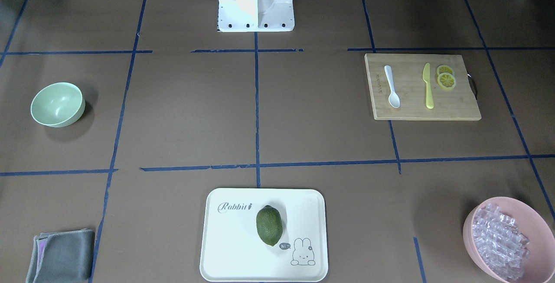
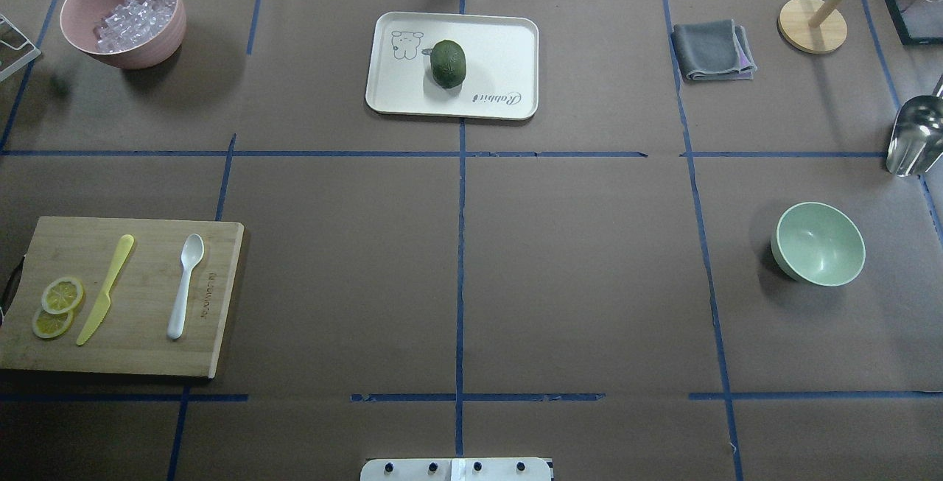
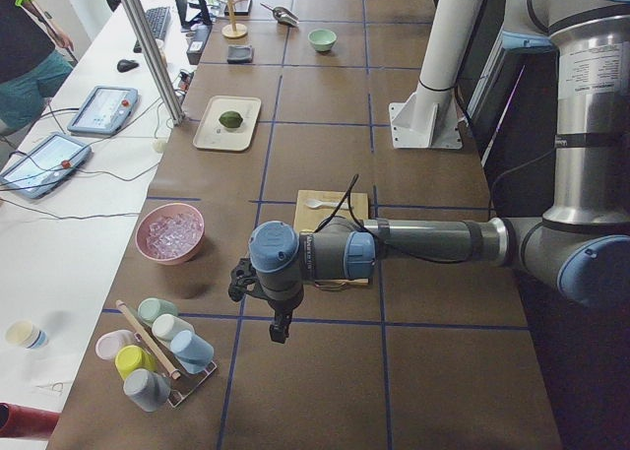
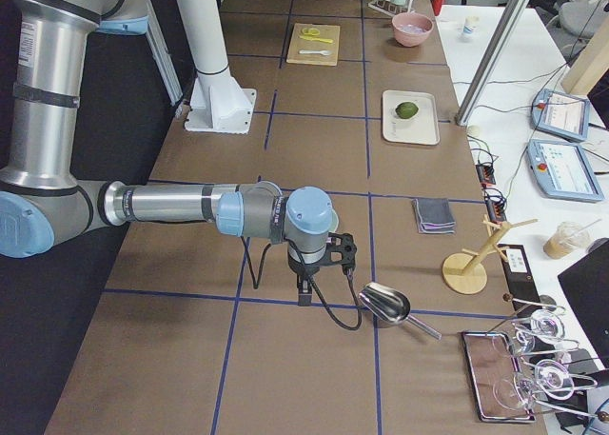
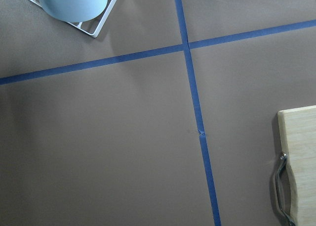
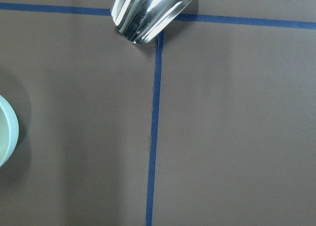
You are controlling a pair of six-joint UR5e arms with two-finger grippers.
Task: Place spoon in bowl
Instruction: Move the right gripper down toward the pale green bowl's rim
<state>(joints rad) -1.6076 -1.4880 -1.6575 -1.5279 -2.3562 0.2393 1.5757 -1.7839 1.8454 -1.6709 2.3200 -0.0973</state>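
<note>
The white spoon [image 1: 391, 87] lies on a wooden cutting board [image 1: 455, 105] beside a yellow knife [image 1: 428, 86], on the robot's left side; it also shows in the overhead view [image 2: 184, 286]. The mint-green bowl [image 1: 57, 104] stands empty on the robot's right side [image 2: 818, 243], and its edge shows in the right wrist view [image 6: 5, 137]. My left gripper [image 3: 279, 327] hangs over the table beyond the board's end, far from the spoon. My right gripper [image 4: 303, 292] hangs beyond the bowl, near a metal scoop. Both show only in the side views, so I cannot tell whether they are open.
Lemon slices [image 1: 446, 77] lie on the board. A white tray [image 1: 230, 239] holds a green avocado [image 1: 269, 225]. A pink bowl of ice-like pieces [image 2: 121, 17], a grey cloth [image 2: 711, 50], a metal scoop [image 2: 913, 138], a wooden stand [image 2: 812, 24] and a cup rack [image 3: 157, 356] stand around the edges.
</note>
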